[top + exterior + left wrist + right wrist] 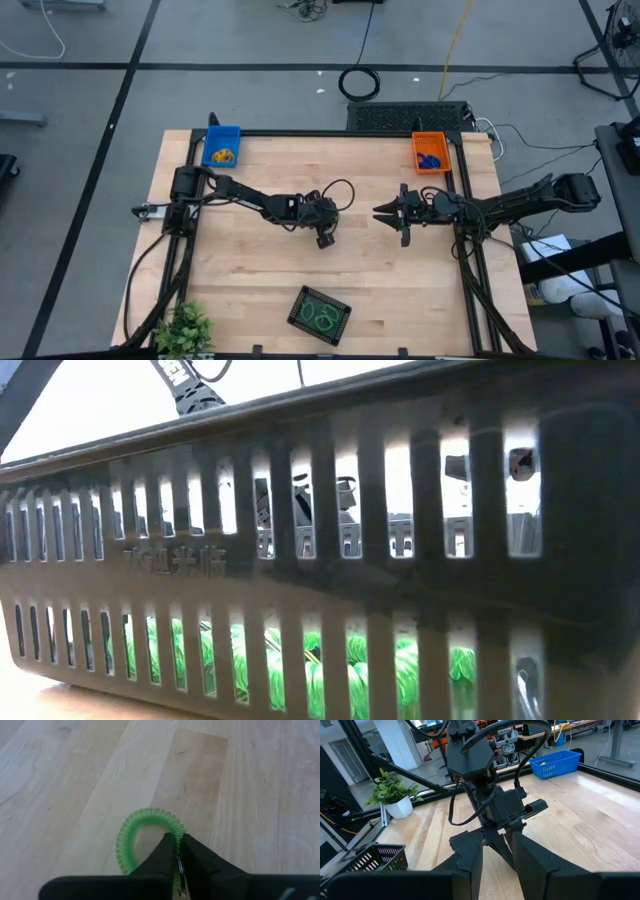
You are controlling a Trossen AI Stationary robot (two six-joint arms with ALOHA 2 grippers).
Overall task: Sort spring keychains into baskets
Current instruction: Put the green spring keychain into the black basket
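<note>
Spring keychains already fill all three baskets, and only one green coiled plastic loop (145,832) seems left, pinched in the left gripper (177,851) mid-table; the right gripper (392,213) waits nearby, part-open and empty.

The black basket (330,560) is filling most of the low view, its wall blocking nearly all of the table behind; only green coils (400,665) are showing through the lower slots, count not readable. In the left wrist view, the left gripper (178,851) is covering the lower part of the green keychain (145,830), and the picture's bottom edge is cutting the fingers off. From above, the contents of the blue basket (221,146) and orange basket (431,153) are appearing too small to count. The plant (184,330) is being cropped by the bottom edge.
</note>
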